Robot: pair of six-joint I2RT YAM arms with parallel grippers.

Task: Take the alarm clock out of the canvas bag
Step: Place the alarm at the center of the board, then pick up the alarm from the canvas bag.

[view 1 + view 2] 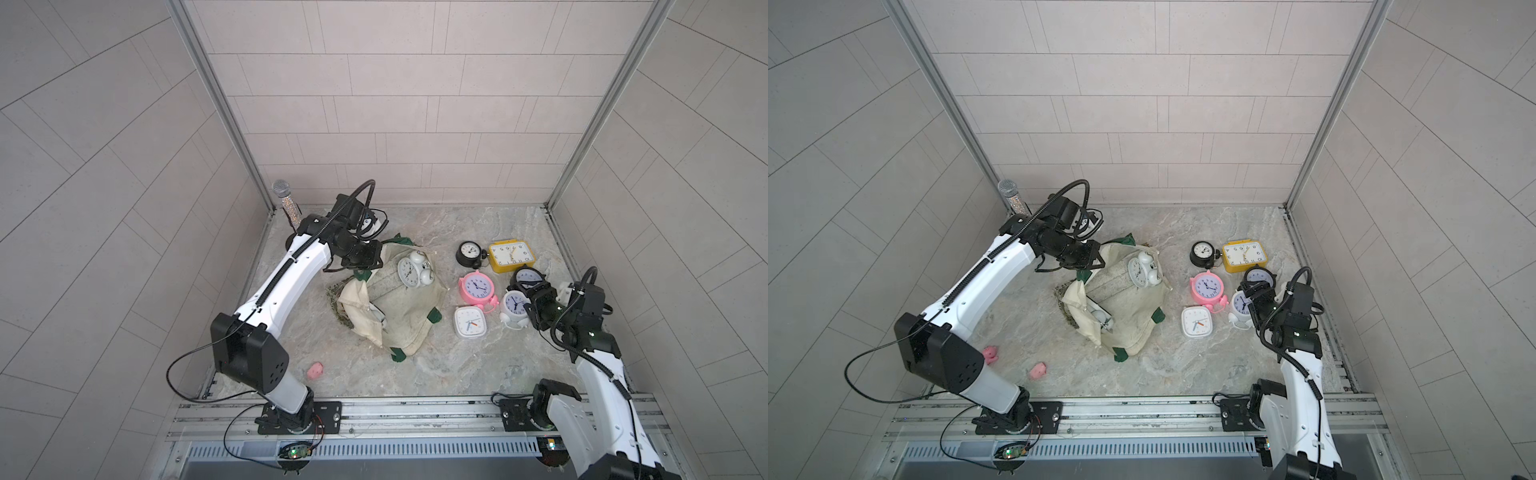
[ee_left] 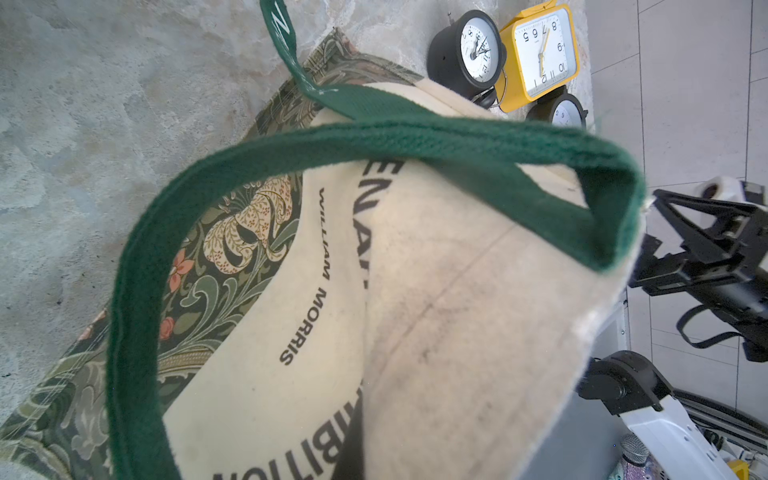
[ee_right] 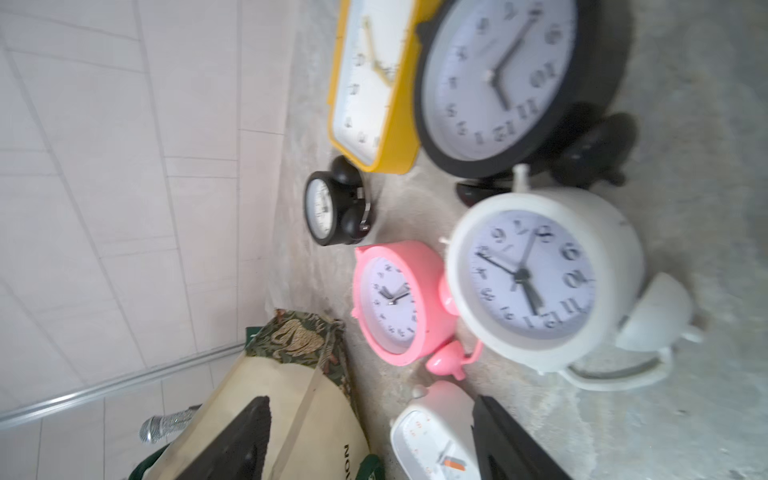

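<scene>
- Position: white twin-bell alarm clock (image 1: 410,271) lies face up in the open mouth of the canvas bag (image 1: 411,320), resting on the inner cloth near the far rim. The bag lies slumped in the middle of the desk (image 1: 457,365).
- Left tool (image 1: 368,259): jaws together at the bag's left rim, by the green strap handle (image 2: 374,137). Cloth hides the tips, but it looks clamped on the rim, propping the mouth open.
- Right tool (image 1: 531,300): jaws apart and empty, hovering by the white round clock (image 1: 514,306) among the clocks lying on the right, well apart from the bag.
- Handling, as a judgement: the clock is rigid and probably light. Its smooth round case is likely to slip or roll. The face cover and the bells look like the parts most easily damaged.
- Hold: pinch across the sides of the case, keeping pressure off the face.
- Bag: soft cloth that will sag or drag along, so the rim hold matters while the clock is lifted straight up and out.
- Another whitish, partly metal thing (image 1: 1100,316) shows in a fold of the bag; what it is cannot be told.
</scene>
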